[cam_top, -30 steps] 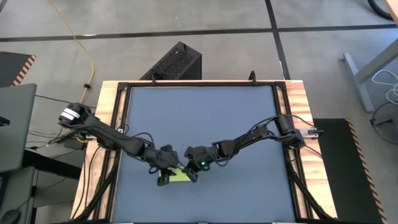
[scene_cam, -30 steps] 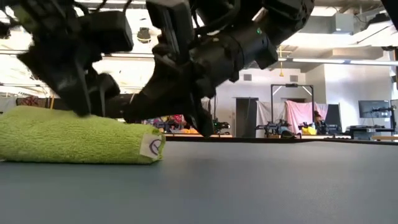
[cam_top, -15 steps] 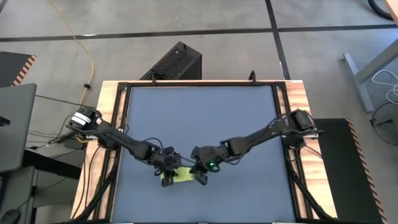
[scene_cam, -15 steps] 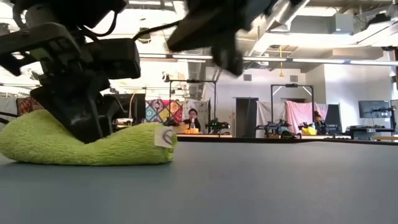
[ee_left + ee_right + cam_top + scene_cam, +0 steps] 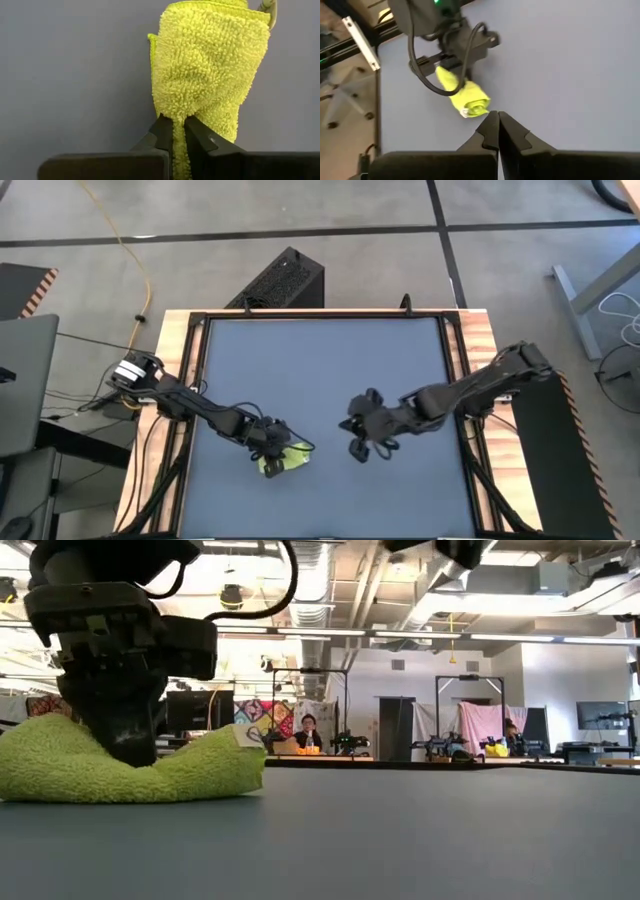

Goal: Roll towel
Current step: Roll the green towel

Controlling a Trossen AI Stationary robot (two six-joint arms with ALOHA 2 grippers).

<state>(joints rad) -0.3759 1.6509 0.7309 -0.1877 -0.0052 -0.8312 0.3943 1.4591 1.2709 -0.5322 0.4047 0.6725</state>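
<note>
High view: the towel [image 5: 281, 463] lies on the dark blue-grey desk [image 5: 320, 370], near the desk's front edge and left of its middle. It is a short lime roll. The left claw [image 5: 268, 444] sits directly on the towel's upper side, its arm reaching in from the desk's left rim.

Left wrist view: the left claw [image 5: 178, 131] has its fingers [image 5: 162, 130] narrowed to a slim gap, pinching a fold of the towel [image 5: 210, 65] between the tips. Fabric is looped, fluffy, bunched toward the far end.

Low view: the towel [image 5: 190, 772] dips under the left claw [image 5: 125, 745] and rises either side of it; a small white tag shows at the roll's end.

Right claw [image 5: 360, 450] is well apart from the towel, to its right, over bare desk. Right wrist view: the right claw [image 5: 498, 125] has fingers closed tip to tip, holding nothing; the towel [image 5: 465, 96] lies beyond it, rolled end facing the camera.
</note>
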